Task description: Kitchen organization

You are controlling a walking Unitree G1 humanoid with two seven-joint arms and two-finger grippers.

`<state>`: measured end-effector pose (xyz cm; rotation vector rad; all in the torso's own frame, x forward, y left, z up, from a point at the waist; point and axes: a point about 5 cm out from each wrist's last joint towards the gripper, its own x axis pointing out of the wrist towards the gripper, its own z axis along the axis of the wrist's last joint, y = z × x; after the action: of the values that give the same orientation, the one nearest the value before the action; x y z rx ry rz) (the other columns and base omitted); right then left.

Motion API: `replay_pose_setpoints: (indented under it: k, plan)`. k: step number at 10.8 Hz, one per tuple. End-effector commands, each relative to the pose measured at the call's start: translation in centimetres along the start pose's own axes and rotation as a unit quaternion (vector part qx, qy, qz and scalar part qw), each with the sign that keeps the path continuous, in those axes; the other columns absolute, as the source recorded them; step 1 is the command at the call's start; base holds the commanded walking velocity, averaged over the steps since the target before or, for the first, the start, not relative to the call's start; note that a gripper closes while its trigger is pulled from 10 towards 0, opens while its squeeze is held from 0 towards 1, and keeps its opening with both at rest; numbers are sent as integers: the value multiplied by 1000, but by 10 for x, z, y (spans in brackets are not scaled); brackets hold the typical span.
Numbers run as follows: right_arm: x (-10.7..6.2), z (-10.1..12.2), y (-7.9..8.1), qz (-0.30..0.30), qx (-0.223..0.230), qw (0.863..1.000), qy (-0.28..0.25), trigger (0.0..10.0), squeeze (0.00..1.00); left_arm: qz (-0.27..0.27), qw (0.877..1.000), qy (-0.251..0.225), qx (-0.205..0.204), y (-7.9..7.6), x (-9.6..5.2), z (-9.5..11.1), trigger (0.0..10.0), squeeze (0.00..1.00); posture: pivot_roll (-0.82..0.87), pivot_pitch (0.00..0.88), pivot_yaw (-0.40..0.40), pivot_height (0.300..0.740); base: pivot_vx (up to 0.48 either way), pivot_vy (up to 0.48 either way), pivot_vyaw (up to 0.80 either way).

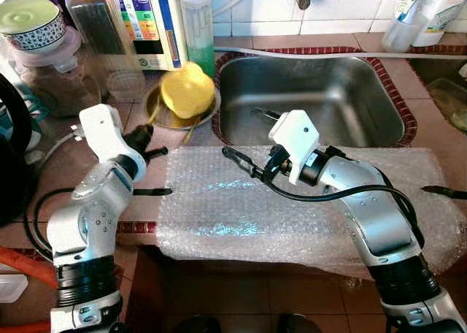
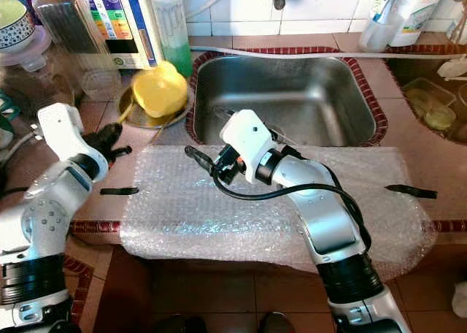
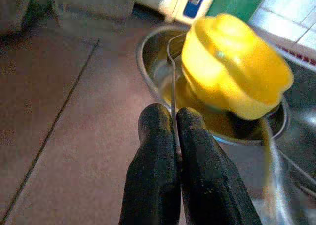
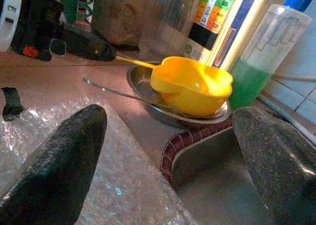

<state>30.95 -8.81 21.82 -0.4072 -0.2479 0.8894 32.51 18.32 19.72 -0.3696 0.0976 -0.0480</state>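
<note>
A yellow plastic cup [image 1: 187, 90] lies tipped in a small steel bowl [image 4: 143, 94] on the tiled counter, just left of the sink [image 1: 321, 92]. My left gripper [image 3: 170, 119] is beside the bowl's near rim, shut on a thin utensil handle [image 4: 134, 62] that runs into the bowl under the cup. A second, metal handle [image 4: 113, 91] sticks out of the bowl toward the counter. My right gripper [image 1: 233, 158] hovers open over the left part of the bubble wrap sheet [image 1: 241, 209], pointing at the bowl with nothing between its fingers [image 4: 64, 156].
A green soap bottle [image 1: 198, 26], a tall jar [image 1: 95, 19], a glass cup [image 1: 128, 81] and stacked bowls [image 1: 29, 23] crowd the back left. Black tape strips [image 1: 149, 192] hold the wrap's ends. Bottles [image 1: 430, 12] stand behind the sink at the right.
</note>
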Motion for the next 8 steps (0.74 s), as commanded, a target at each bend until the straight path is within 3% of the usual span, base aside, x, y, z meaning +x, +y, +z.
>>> replay_pose_setpoints:
  k: [1,8]
  plan:
    - [2,3,0,5,-10,1000,-4,10000,0,2,1000,-24,13,-1,-2,11,0,0,-105,159,62,740,0,0,0]
    - [2,1,-7,-10,-14,1000,-6,10000,0,34,992,-77,95,7,-6,30,0,0,-104,156,59,740,0,0,0]
